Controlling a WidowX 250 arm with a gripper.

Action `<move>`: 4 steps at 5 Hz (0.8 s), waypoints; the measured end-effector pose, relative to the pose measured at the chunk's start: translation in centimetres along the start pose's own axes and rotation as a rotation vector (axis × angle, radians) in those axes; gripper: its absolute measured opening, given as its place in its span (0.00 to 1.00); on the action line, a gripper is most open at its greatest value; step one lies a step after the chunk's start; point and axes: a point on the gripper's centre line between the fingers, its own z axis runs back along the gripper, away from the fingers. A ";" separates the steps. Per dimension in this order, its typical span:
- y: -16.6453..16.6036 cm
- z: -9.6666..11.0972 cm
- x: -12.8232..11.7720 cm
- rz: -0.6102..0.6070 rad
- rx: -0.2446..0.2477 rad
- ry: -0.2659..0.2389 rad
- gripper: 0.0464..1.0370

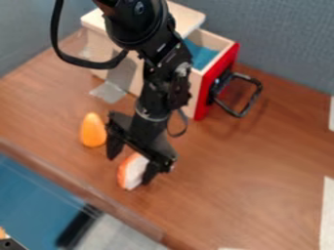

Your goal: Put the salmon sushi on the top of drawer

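Salmon sushi seemingly points lengthwise toward table edge.

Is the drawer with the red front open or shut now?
Open. The drawer sticks out past the wooden top, and its blue inside can be seen from above.

The top edge cuts off the arm, which partly hides the drawer and sushi.
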 end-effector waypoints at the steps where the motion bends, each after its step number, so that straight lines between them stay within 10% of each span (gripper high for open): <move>1: 0.2 -0.3 0.3 0.014 0.011 0.003 0.62; 3: 0.2 1.5 0.7 0.020 -0.010 -0.015 0.56; 4: 0.8 6.4 4.0 0.068 -0.058 -0.113 0.56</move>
